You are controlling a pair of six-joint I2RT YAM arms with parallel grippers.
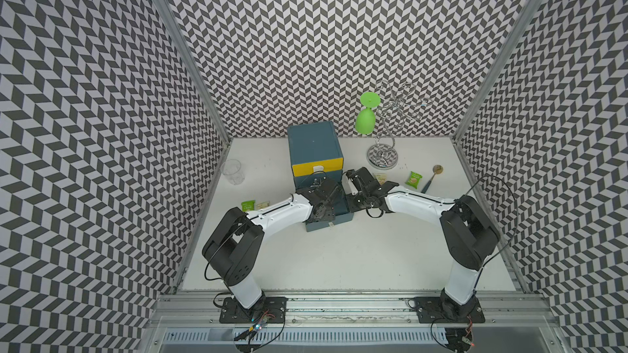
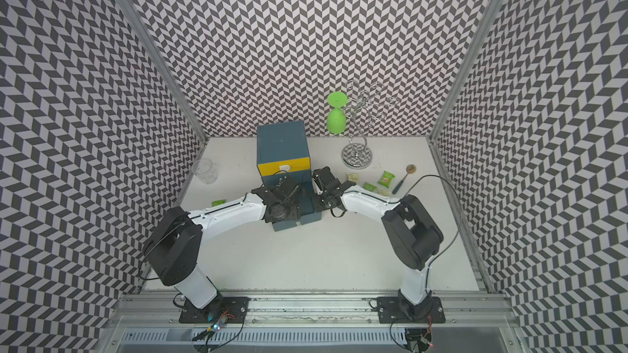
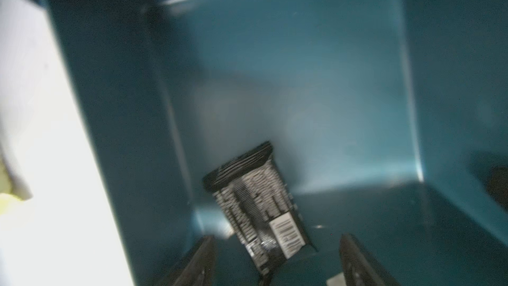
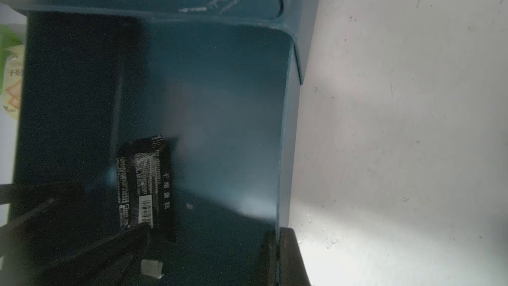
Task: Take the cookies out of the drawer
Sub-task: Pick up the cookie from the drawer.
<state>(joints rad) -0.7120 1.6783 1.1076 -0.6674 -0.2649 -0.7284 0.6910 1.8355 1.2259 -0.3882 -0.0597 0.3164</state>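
The teal drawer stands pulled out of the blue cabinet. One black cookies packet lies inside it near a corner, also seen in the right wrist view as the black packet. My left gripper is down in the drawer, open, its fingers either side of the packet's near end without touching it. My right gripper is shut on the drawer's side wall. More cookies lie on the table: a green packet and a cream one to the right, a green packet to the left.
A clear cup stands at the left. A green goblet hangs on a wire rack at the back right, with a spoon beside it. Both arms meet over the drawer.
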